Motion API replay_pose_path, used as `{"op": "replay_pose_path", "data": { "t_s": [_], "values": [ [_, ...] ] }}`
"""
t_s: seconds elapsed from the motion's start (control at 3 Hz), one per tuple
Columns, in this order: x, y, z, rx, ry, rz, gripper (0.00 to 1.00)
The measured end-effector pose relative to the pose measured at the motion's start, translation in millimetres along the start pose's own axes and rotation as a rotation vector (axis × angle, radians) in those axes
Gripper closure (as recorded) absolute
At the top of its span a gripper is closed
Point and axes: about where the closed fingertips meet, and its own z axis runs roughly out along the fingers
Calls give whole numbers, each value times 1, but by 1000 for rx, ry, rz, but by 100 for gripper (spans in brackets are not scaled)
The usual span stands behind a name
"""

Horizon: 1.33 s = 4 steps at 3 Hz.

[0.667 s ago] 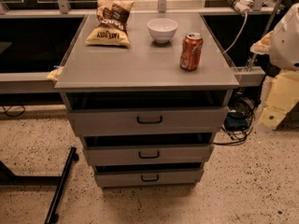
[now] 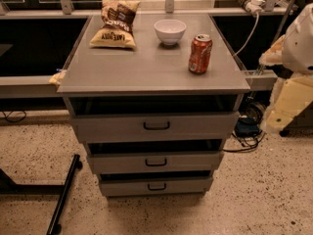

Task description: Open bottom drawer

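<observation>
Almost nothing changes between a moment ago and now. The arm stands at the right edge of the view as it did, and the claw (image 2: 278, 117) hangs off the right side of the table (image 2: 146, 70), much higher than the top drawer (image 2: 112, 129) and well apart from it. You cannot tell from here whether the claw is apart or together, and it holds nothing that shows.

The bottom drawer (image 2: 122, 187) is the lowest of the three grey fronts, close to the speckled floor (image 2: 254, 199), with its small black handle (image 2: 157, 186) at the centre. It sits under the middle drawer (image 2: 122, 163) just as before. The front has not come forward, and the dark gap above it looks no wider. On the table the chip bag (image 2: 115, 23), the white bowl (image 2: 169, 31) and the red can (image 2: 200, 54) keep their places too.

For your task, that means the reach has not begun. The drawer still looks shut and the handle is untouched, so the whole approach lies ahead. The claw is high and off to the right, while the handle is low and central — expect a drop down and a sweep inward across the front. As it goes it should stay below the middle drawer's handle (image 2: 156, 162) and clear of the cables (image 2: 244, 137) lying on the floor by the table's right side. The loop is small, so line up squarely on it before you close.
</observation>
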Motion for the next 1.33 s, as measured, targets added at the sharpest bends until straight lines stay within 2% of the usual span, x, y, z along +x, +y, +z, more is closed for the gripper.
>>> {"op": "replay_pose_path", "data": {
  "t_s": [0.33,0.67,1.0,1.33],
  "values": [
    [-1,5,19,-11,-28,2,41],
    [-15,37,104,-115,-153,-2,65],
    [-35,87,222,-284,-281,1,88],
    [-38,134,331,-405,-350,45,100]
  ]
}}
